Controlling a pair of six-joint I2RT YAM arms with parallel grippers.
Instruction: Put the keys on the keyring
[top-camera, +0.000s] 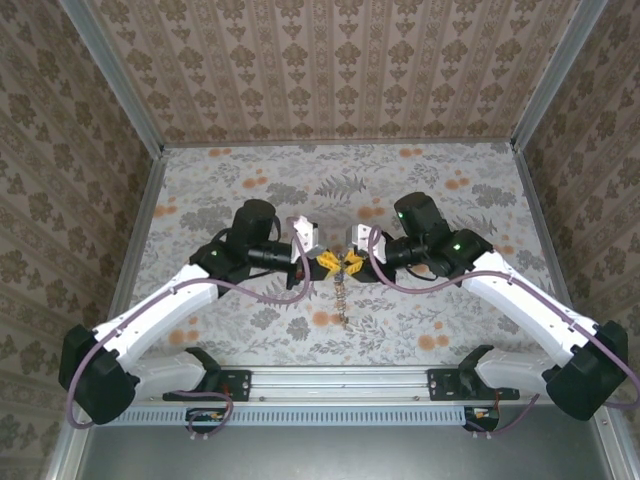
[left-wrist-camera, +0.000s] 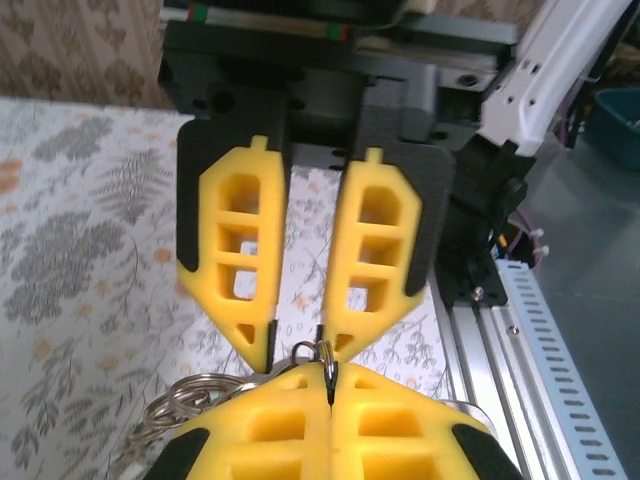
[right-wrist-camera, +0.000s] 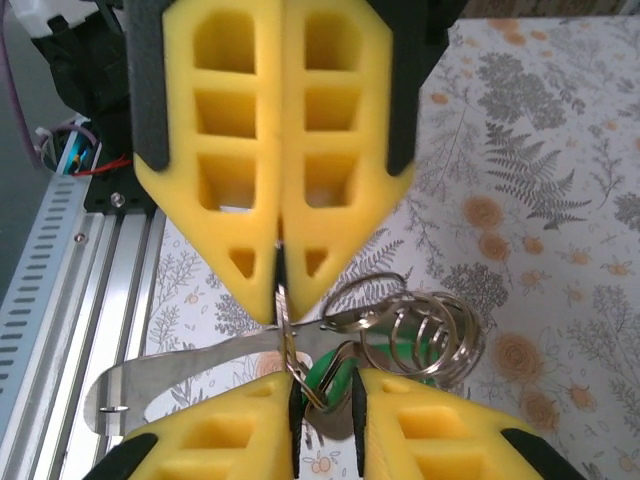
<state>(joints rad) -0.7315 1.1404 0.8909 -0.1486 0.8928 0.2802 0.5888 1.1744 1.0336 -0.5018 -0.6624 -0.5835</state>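
Observation:
Over the middle of the table my two grippers meet tip to tip. My left gripper (top-camera: 327, 262) (left-wrist-camera: 330, 380) has its yellow fingers pressed together on the thin keyring (left-wrist-camera: 328, 358), seen edge-on. That keyring (right-wrist-camera: 287, 335) runs from the left gripper's tips (right-wrist-camera: 278, 300) down into my right gripper (right-wrist-camera: 325, 395) (top-camera: 351, 263). The right jaws stand a little apart. Between them lie a key with a green head (right-wrist-camera: 338, 372) and its metal blade. Whether the pads still touch the key cannot be told.
A bunch of several silver split rings (right-wrist-camera: 430, 330) (left-wrist-camera: 185, 395) and a flat metal tag (right-wrist-camera: 170, 375) hang off the keyring. A short chain (top-camera: 343, 300) trails toward the near edge. The aluminium rail (left-wrist-camera: 520, 340) (right-wrist-camera: 60, 280) runs along that edge, and patterned walls close three sides.

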